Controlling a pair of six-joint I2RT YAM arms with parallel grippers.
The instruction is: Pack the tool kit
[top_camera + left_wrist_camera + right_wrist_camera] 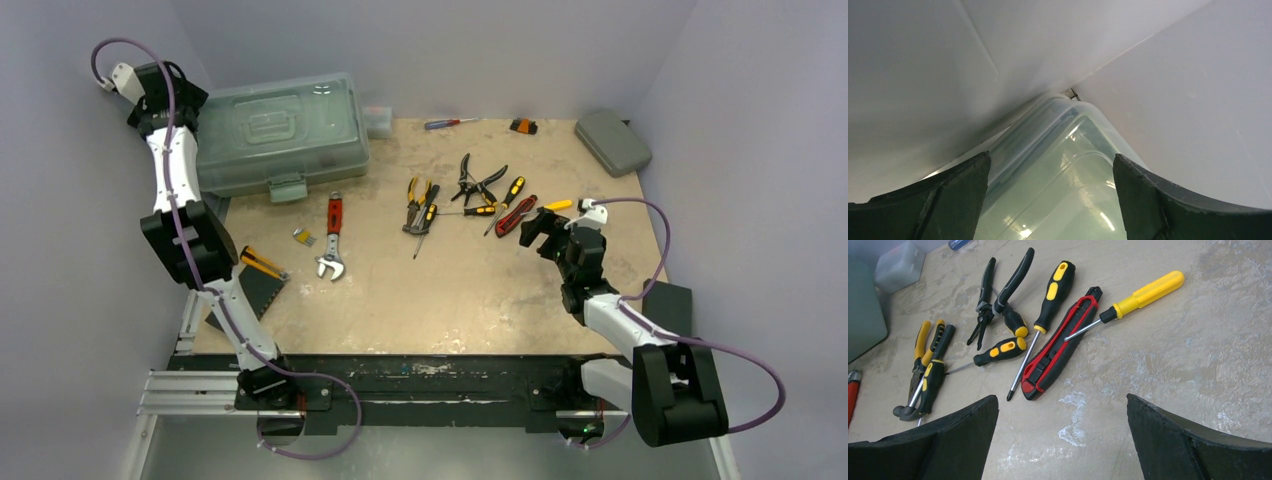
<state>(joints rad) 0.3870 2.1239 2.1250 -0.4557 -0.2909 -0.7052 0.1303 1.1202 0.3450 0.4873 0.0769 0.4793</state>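
The grey-green toolbox (280,135) stands shut at the back left with its translucent lid down and its latch facing front. My left gripper (182,100) is open and empty above the box's left end. In the left wrist view the lid corner (1068,170) lies between the spread fingers of that gripper (1050,157). My right gripper (535,228) is open and empty, low over the table just right of the tools. The right wrist view shows that gripper (1062,400) near a red utility knife (1060,342), a yellow screwdriver (1143,292), black-yellow screwdrivers (1048,305) and pliers (998,295).
A red-handled wrench (332,235), a small hex key set (305,237) and a yellow-black knife (263,263) lie left of centre. A small flat grey case (612,141) sits at the back right. A red-blue screwdriver (450,123) and a small clear box (377,122) lie at the back.
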